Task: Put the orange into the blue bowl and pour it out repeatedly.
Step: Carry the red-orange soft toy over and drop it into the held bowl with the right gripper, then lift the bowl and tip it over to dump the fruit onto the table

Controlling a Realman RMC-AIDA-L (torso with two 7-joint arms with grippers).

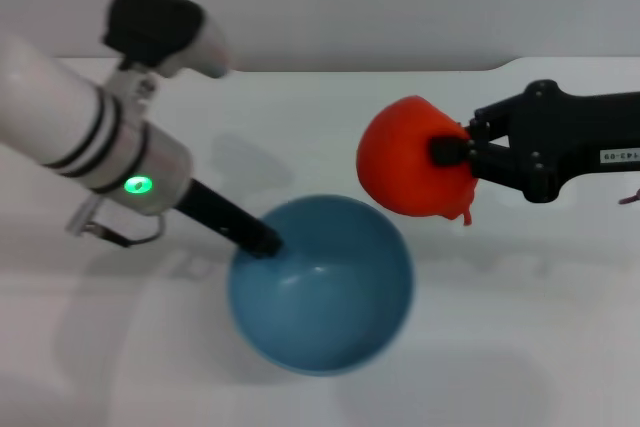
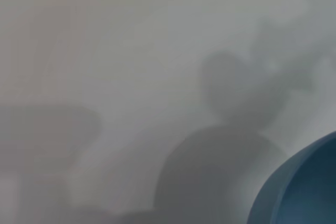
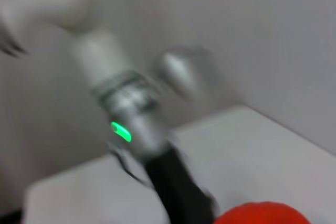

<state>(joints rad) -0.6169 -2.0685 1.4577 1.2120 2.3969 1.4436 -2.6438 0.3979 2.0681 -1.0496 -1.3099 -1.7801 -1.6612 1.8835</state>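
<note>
The orange (image 1: 410, 157) hangs in the air, above and just behind the right rim of the blue bowl (image 1: 320, 287). My right gripper (image 1: 455, 152) comes in from the right and is shut on the orange. Its red top also shows in the right wrist view as the orange (image 3: 262, 213). The bowl stands on the white table and holds nothing. My left gripper (image 1: 262, 240) reaches down from the left and grips the bowl's left rim. A slice of the bowl (image 2: 304, 192) fills a corner of the left wrist view.
The white table (image 1: 300, 117) runs back to a pale wall. My left arm (image 3: 131, 124), with a green light on its wrist, crosses the right wrist view.
</note>
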